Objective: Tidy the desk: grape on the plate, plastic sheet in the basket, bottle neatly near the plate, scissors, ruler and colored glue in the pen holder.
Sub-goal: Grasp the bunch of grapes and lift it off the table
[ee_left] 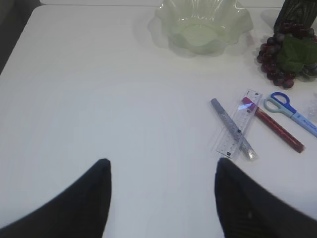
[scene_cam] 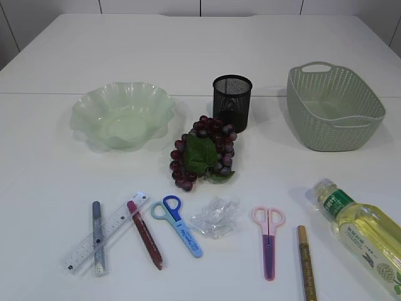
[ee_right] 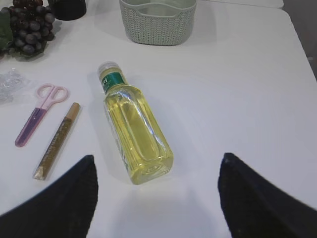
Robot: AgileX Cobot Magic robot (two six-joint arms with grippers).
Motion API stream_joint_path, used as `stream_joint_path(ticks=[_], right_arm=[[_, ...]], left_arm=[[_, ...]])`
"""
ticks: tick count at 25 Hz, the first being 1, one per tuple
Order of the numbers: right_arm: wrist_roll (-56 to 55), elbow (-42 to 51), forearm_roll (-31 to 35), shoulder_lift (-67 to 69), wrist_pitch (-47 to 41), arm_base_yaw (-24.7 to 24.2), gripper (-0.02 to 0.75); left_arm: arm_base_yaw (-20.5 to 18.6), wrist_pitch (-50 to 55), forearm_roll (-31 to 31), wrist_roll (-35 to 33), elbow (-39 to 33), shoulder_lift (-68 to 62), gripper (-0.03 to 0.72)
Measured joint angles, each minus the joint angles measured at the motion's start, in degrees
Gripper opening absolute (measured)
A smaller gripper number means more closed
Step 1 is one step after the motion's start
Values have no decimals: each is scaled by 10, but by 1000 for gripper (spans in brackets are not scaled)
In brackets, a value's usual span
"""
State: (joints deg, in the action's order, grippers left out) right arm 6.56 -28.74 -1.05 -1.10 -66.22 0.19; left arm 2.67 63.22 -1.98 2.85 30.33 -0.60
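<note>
Nothing is held yet: both grippers hang released over the white worktop, the left gripper (ee_left: 161, 198) above bare surface near the front-left corner, the right gripper (ee_right: 158, 198) just in front of the base of the clear plastic bottle of yellow liquid (ee_right: 133, 134), which lies on its side at the front-right edge.

- Bunch of dark purple artificial grapes (scene_cam: 203, 152): mid-worktop, beside the pale green ruffled glass plate (scene_cam: 122, 113), not on it.
- Black mesh pen holder (scene_cam: 232, 102) and green woven plastic basket (scene_cam: 332, 113): toward the back.
- Crumpled clear plastic sheet (scene_cam: 215, 217), transparent ruler (scene_cam: 106, 240), blue-handled scissors (scene_cam: 178, 226), pink-handled scissors (scene_cam: 269, 241), silver (scene_cam: 98, 238), red (scene_cam: 145, 235) and gold (scene_cam: 306, 263) glue sticks: along the front edge.

No step is judged started. The bottle is likely the right arm's first pick; a descent and a closing across its body are called for.
</note>
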Motion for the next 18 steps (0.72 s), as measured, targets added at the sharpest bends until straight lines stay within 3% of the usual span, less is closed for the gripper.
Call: stream_joint_path(ticks=[7,13,18], right_arm=[[-59,-6,-17,0,15,0,584],[-106,-11,-19,41,58,0,584],[-108,-37,-9,134,108,0,584]], left_arm=[[0,-23,-36,0,4,-41,468],[0,-141,-91,-4,17,-183,459],[0,-239,-101,-61,22,-308,459]])
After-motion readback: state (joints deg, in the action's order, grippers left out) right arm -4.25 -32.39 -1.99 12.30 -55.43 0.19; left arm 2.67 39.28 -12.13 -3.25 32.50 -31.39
